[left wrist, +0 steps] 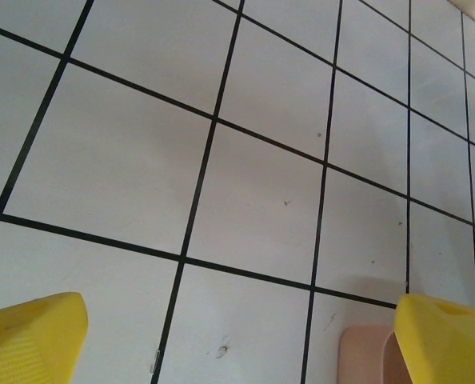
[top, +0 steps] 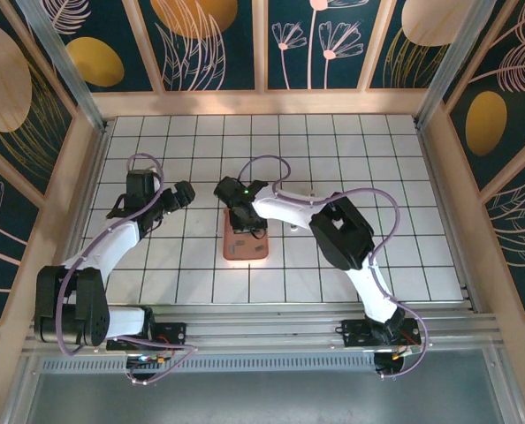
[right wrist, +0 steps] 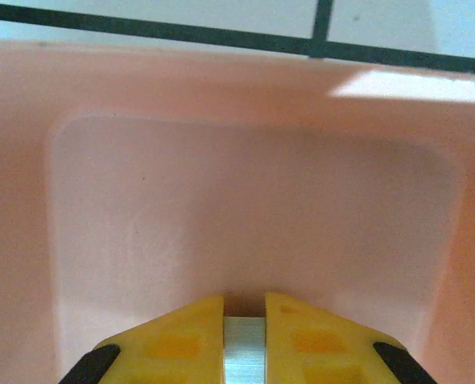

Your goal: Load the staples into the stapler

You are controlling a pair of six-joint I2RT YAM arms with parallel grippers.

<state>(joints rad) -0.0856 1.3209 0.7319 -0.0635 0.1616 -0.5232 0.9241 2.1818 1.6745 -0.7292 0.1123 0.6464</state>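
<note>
Staples (right wrist: 245, 356) pinched in right pincer (right wrist: 245, 310) | held over pink tray (right wrist: 181, 80)

The right gripper (right wrist: 244, 310) pinches the staples (right wrist: 245, 354) inside the pink tray (right wrist: 245, 200).

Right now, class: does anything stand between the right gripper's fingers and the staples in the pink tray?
Nothing visible does. In the right wrist view the right gripper is down inside the pink tray, and its yellow fingers press on both sides of a silvery strip of staples, touching it directly.
</note>
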